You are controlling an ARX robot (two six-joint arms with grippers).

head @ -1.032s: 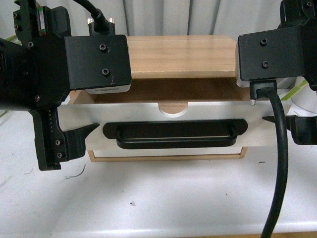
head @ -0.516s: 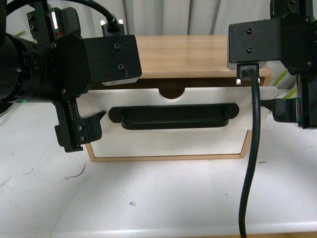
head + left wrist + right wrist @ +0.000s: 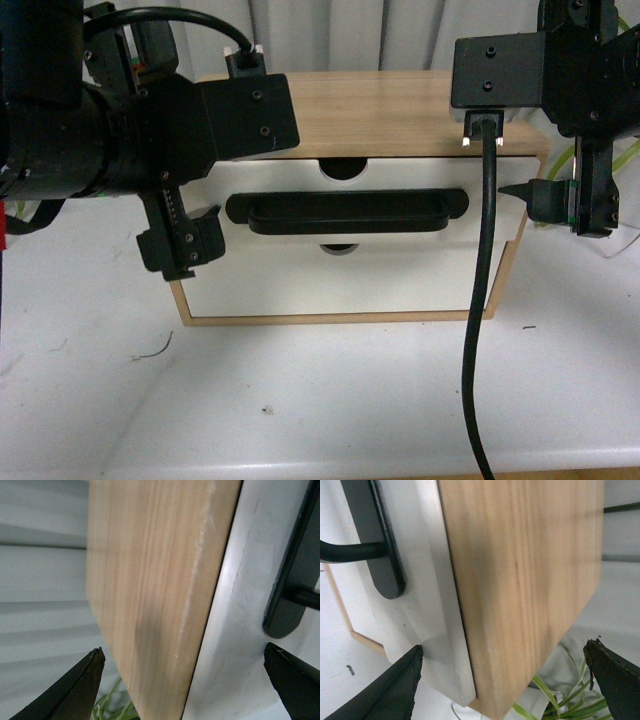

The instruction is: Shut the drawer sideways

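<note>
1. A white table (image 3: 330, 400) fills the lower half of the front view. A wooden cabinet (image 3: 400, 110) stands on it in the upper centre.
2. The left arm (image 3: 90, 140) is seen at the upper left and the right arm (image 3: 560, 70) at the upper right. Each is held level with a side of the cabinet, with its gripper turned inward toward the cabinet front.
3. The drawer (image 3: 420, 175) is found in the upper slot. Its white front lies against the cabinet's front edge (both wrist views show panel and wood side meeting).
4. A plain white front (image 3: 330, 285) is seen directly below the drawer.
5. A black cable (image 3: 480, 300) hangs from the right arm across the drawer's right end to the bottom edge.
6. The black bar handle (image 3: 345, 212) is centred on the drawer, with the semicircular notch (image 3: 342, 170) just above it.
7. The left gripper (image 3: 182, 652) is shown in its wrist view with both tips spread wide, straddling the cabinet's side wall and the drawer front's end. Contact cannot be judged.
8. The right gripper (image 3: 502, 647) is likewise spread wide around the opposite corner, with one tip over the white panel's edge.
9. Green leaves (image 3: 555, 700) behind the cabinet are seen most clearly in the wrist views.
</note>
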